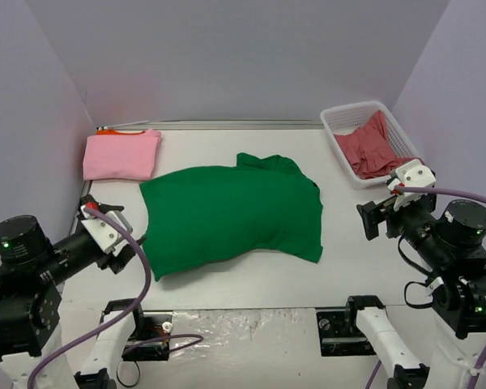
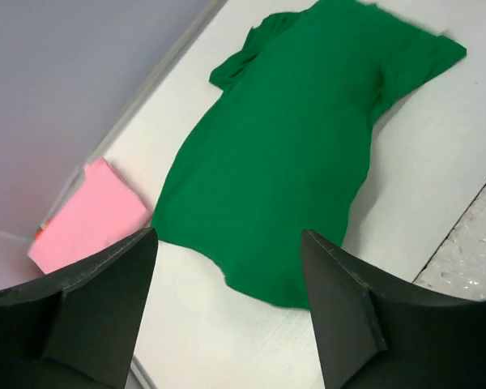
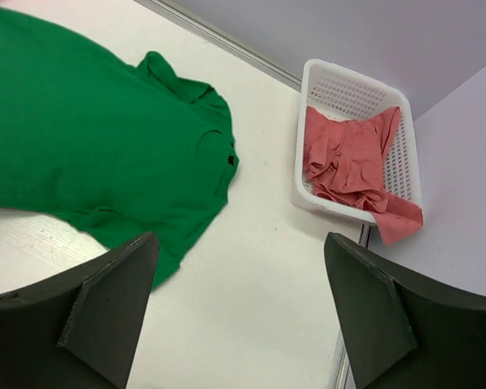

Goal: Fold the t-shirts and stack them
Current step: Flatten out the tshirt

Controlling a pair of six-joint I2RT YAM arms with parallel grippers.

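A bright green t-shirt lies spread and partly folded mid-table; it also shows in the left wrist view and the right wrist view. A folded pink t-shirt sits at the back left on an orange t-shirt, of which only an edge shows. A coral red t-shirt lies crumpled in the white basket. My left gripper is open and empty, just left of the green shirt's hem. My right gripper is open and empty, right of the green shirt.
The basket stands at the back right corner, one red sleeve hanging over its near rim. Grey walls close the table on three sides. A strip of crinkled plastic runs along the near edge between the arm bases.
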